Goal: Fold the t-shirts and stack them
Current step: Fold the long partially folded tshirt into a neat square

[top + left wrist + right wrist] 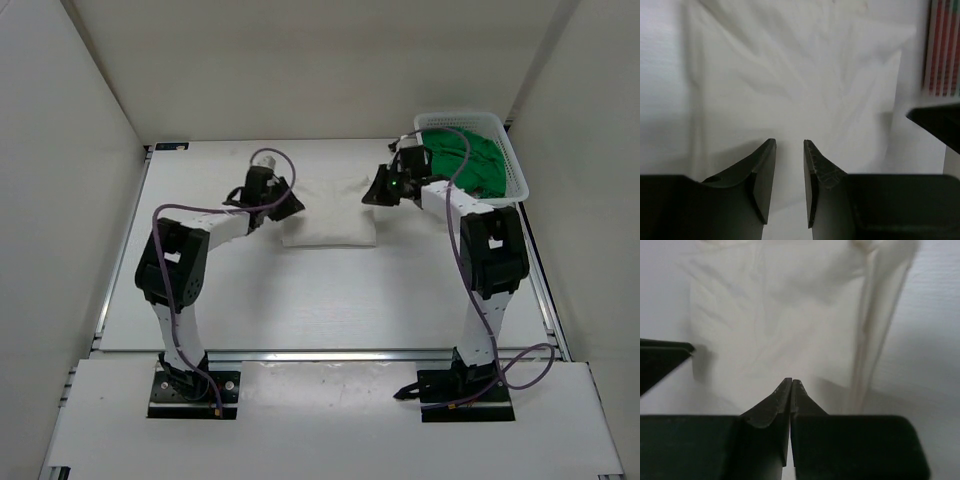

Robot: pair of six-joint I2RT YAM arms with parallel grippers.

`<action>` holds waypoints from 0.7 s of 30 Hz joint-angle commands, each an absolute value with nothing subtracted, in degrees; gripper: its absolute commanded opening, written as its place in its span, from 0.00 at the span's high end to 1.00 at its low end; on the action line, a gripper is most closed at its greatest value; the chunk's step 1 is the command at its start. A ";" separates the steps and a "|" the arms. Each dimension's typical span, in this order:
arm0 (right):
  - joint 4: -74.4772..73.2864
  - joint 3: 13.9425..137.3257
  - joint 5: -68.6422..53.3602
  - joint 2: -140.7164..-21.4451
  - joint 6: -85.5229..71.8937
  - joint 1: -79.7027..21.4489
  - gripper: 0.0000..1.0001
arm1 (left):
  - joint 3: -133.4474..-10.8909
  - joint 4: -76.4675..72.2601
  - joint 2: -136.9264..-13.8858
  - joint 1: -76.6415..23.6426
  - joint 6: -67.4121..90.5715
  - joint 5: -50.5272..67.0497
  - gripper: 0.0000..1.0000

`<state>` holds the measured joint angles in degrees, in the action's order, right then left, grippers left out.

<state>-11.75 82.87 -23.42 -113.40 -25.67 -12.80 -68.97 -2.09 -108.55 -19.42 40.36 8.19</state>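
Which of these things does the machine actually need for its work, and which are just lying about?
For the job:
- white t-shirt, folded on the table
- green t-shirt, bundled in the basket

Just lying about:
- white mesh basket

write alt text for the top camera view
A folded white t-shirt lies flat, with the left gripper at its left edge and the right gripper at its right edge. A white basket at the back right holds a green t-shirt.
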 commanded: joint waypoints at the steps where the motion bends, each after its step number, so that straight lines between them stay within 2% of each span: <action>1: -5.28 76.32 -23.11 -112.32 -27.50 -15.11 1.00 | -65.14 -5.01 -109.42 -23.03 41.31 9.84 0.62; 9: 1.92 55.40 -23.03 -107.24 -31.20 -14.59 1.00 | -41.08 -16.43 -101.61 -23.11 48.06 12.04 0.64; 15: 3.69 42.83 -24.43 -96.79 -30.50 -17.75 1.00 | -26.13 -21.44 -86.42 -28.38 52.38 12.57 0.63; 18: 2.99 40.87 -24.34 -89.59 -29.89 -17.84 1.00 | -21.37 -19.17 -76.31 -31.19 53.43 9.77 0.62; 21: 0.28 41.92 -24.87 -84.65 -29.71 -16.97 0.91 | -22.32 -13.64 -67.00 -32.52 52.04 6.95 0.61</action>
<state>1.26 40.58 -25.54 -89.41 -31.16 -17.63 -21.04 -15.77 -74.02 -31.99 52.12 10.52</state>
